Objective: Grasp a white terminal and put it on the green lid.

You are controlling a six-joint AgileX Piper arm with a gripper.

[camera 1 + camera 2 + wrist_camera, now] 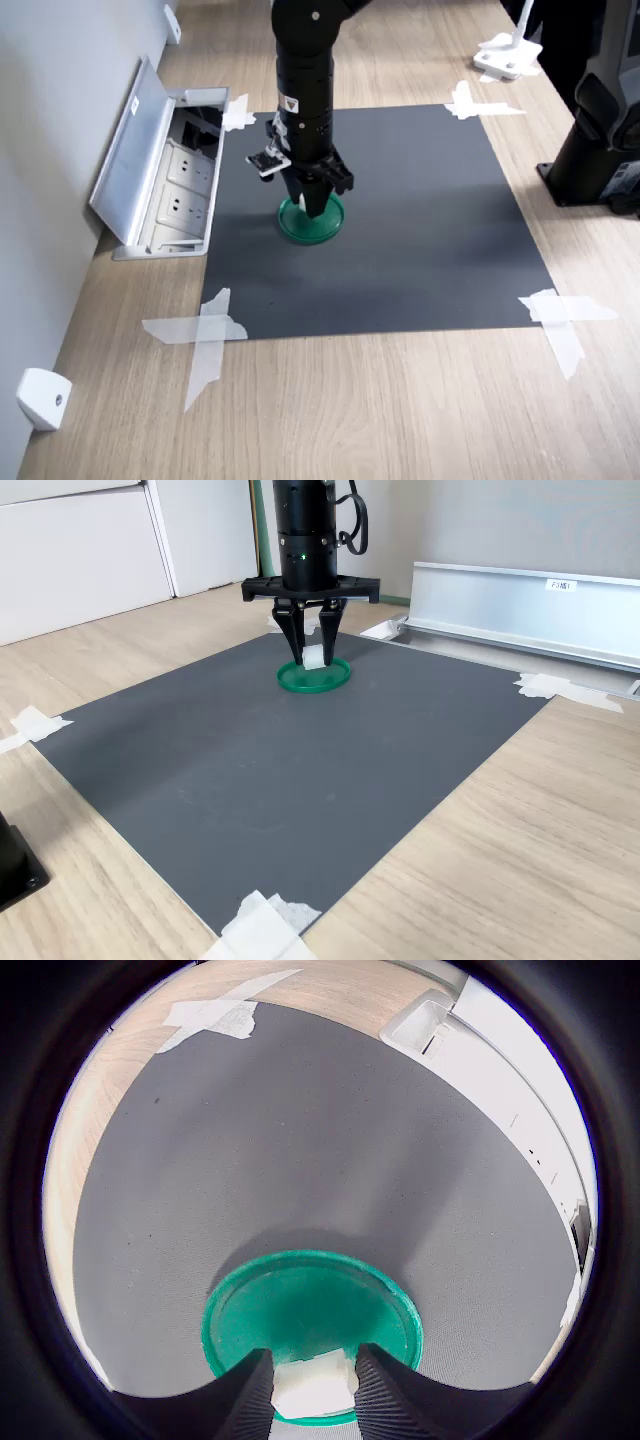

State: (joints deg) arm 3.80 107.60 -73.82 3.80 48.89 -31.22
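The gripper [313, 658] holds the terminal [313, 657] narrowly by its two sides, just over the lid [314, 676]. It looks light, stiff, probably slippery.

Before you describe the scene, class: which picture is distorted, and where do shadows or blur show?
The wrist view is fisheye, ringed by a black vignette, bending the mat edges; the fingers look soft around the terminal. In the first exterior view the gripper shadows the lid faintly. The second exterior view is evenly lit, with little glare.
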